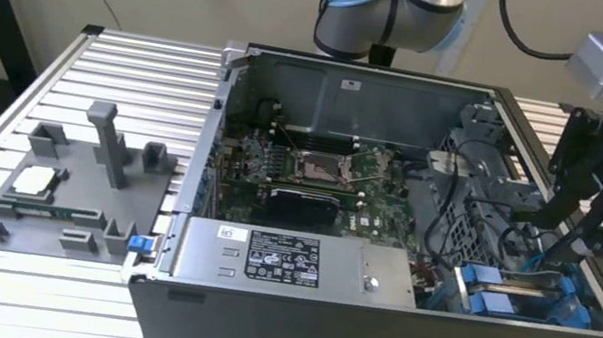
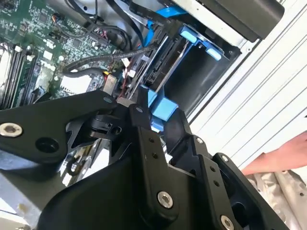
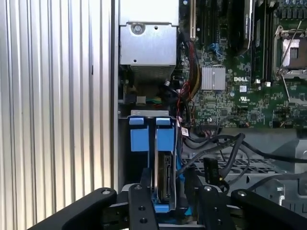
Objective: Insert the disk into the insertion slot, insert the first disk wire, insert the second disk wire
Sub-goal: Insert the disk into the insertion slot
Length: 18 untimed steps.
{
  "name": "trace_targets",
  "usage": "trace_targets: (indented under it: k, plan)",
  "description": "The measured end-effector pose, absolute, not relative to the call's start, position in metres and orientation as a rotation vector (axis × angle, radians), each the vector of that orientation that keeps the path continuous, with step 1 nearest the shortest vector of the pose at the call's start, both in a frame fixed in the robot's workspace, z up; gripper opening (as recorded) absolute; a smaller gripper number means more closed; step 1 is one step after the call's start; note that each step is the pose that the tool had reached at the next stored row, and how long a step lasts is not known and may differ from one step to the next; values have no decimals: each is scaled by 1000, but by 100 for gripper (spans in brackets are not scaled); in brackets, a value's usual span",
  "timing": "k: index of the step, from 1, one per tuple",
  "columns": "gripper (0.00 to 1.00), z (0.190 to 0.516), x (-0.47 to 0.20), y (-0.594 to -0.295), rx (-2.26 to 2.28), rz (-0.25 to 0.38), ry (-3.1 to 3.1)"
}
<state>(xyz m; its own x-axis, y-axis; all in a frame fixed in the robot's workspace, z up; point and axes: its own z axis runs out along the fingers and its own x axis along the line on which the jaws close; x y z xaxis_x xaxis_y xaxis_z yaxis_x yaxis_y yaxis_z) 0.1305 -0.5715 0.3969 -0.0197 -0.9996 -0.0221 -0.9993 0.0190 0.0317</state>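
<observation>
1. Arm: upper links cut off by the exterior view's top edge.
2. Gripper: body runs off the exterior view's right edge. It has no hold on the disk.
3. Disk: edge-on in the first wrist view, near end hidden behind the gripper's black frame.
4. Insertion slot: interior screened by blue tabs and the case wall in the exterior view.
5. Person's hand: blurred, cut by the picture's edge in the second wrist view.
6. Power-supply box: label print too small to tell.
7. Motherboard: 1 part covered by gripper linkage and cables.
</observation>
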Motion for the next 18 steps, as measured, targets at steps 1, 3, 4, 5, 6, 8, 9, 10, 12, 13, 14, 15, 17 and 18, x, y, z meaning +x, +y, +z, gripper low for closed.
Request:
trace_targets:
  k: [1,3,4,5,6,8,9,10,12,13,14,15,17,18]
  plan:
    - [100,398,129,-571,2195,-60,-2238]
    - [100,400,126,-569,2195,-60,-2238]
    - [100,401,124,-568,2195,-60,-2238]
    - [100,401,123,-566,2195,-60,-2238]
    - [100,401,122,-565,2195,-60,-2238]
    - [100,401,121,-561,2195,-60,-2238]
    - [100,401,121,-558,2195,-60,-2238]
    - [100,401,120,-555,2195,-60,-2238]
    - [100,401,120,-547,2195,-59,-2238]
    - [100,401,120,-544,2196,-59,-2237]
    - [100,401,120,-542,2197,-59,-2236]
    - [100,400,120,-541,2199,-59,-2235]
    - [100,400,120,-539,2203,-54,-2235]
    - [100,400,120,-539,2207,-47,-2238]
